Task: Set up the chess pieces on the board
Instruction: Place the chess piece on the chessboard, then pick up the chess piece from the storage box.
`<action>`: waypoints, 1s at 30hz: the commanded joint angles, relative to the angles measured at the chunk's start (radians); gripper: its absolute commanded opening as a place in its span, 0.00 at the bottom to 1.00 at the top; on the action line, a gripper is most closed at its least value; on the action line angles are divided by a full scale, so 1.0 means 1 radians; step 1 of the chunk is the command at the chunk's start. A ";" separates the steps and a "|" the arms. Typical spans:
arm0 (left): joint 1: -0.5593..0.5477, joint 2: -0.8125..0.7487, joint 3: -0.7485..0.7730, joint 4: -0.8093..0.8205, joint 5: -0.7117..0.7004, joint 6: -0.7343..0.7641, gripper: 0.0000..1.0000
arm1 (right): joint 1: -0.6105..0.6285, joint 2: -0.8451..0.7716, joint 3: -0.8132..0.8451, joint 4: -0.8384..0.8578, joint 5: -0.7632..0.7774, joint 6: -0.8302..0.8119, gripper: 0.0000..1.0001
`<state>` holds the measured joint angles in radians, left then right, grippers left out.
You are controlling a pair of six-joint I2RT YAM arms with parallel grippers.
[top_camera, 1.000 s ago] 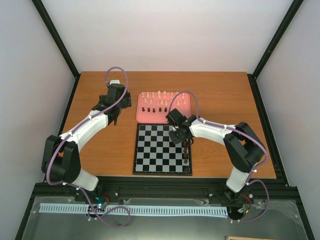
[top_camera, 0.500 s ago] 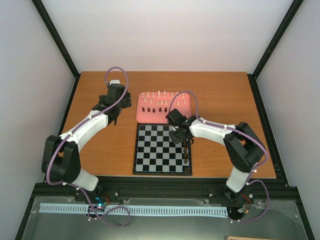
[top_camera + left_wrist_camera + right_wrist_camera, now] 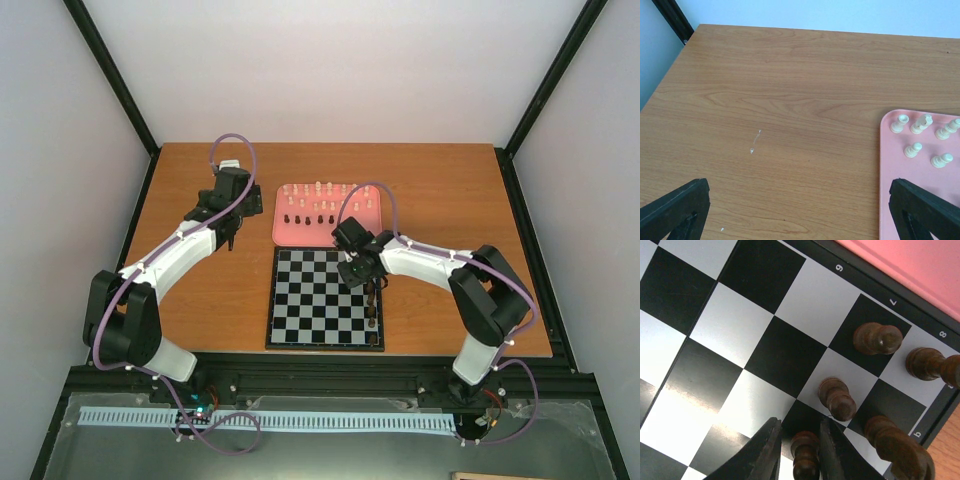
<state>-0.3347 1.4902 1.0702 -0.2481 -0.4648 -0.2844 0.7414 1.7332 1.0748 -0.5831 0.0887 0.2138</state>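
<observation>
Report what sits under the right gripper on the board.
A dark chess piece stands on the board between the fingers of the right gripper. The fingers and the picture edge hide its base and square.

The board [image 3: 730,325] is black-and-white checked, the tray [image 3: 890,165] pink.

Probably lab: black-framed white enclosure [image 3: 330,70]

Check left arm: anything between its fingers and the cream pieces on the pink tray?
Nothing visible. The left fingers are spread wide; only bare table and bare pink tray lie between them and the cream pieces.
</observation>
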 commanded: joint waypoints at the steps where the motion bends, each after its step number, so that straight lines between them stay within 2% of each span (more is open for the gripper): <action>1: 0.002 -0.007 0.024 0.017 -0.008 0.007 1.00 | 0.009 -0.041 0.022 -0.001 0.013 0.000 0.23; 10: 0.002 -0.009 0.025 0.017 -0.006 0.007 1.00 | 0.015 -0.087 0.036 -0.006 0.030 0.003 0.25; 16: 0.003 -0.011 0.025 0.016 -0.002 0.006 1.00 | 0.028 -0.155 0.085 -0.015 0.011 0.000 0.37; 19: 0.002 -0.015 0.024 0.017 0.006 0.004 1.00 | 0.030 -0.150 0.124 -0.008 0.022 0.004 0.48; 23: 0.002 -0.028 0.018 0.018 0.013 0.002 1.00 | 0.029 -0.070 0.213 0.018 0.037 -0.011 0.59; 30: 0.002 -0.049 0.008 0.017 0.011 -0.001 1.00 | -0.025 0.183 0.470 0.003 0.079 -0.059 0.58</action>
<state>-0.3347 1.4803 1.0702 -0.2478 -0.4561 -0.2844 0.7532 1.7969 1.4315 -0.5793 0.1287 0.1841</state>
